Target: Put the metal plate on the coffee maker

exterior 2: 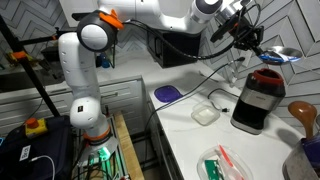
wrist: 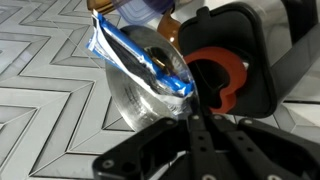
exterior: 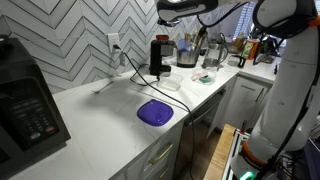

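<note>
At the back edge of the white worktop point(exterior: 100, 105): gripper point(exterior 2: 263, 50) over the tall black coffee maker point(exterior 2: 258, 100).
Looks clenched on the shiny round metal plate point(wrist: 140, 75).

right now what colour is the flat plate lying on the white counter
Purple; the plate shows best in an exterior view.

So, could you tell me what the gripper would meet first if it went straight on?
Most likely the coffee maker, whose top lies just beyond the gripper and its held metal plate; depth is unclear.
</note>
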Controlling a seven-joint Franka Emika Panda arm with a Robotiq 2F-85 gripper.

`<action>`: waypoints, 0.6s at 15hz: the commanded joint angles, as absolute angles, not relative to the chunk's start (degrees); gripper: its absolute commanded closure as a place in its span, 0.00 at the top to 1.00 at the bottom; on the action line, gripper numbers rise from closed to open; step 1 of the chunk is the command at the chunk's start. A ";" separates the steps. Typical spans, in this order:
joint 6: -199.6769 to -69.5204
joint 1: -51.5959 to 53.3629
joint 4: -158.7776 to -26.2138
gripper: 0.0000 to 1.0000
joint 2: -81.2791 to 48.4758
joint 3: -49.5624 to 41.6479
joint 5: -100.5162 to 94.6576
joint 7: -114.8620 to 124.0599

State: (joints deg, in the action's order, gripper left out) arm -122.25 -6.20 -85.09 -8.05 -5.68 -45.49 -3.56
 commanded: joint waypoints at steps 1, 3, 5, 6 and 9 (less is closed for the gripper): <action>-115.69 -5.07 -77.39 0.01 -13.05 -6.09 -47.78 -8.41; -115.51 -4.82 -75.65 0.01 -14.84 -5.82 -47.02 -9.12; -116.00 -4.34 -74.42 0.01 -16.36 -5.70 -46.82 -8.72; -116.38 -4.24 -74.09 0.01 -16.89 -5.71 -46.42 -8.03; -116.52 -4.14 -73.59 0.01 -17.87 -5.83 -45.09 -7.18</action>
State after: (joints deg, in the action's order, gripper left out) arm -117.40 -4.26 -75.63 -16.40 -5.58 -46.39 -7.39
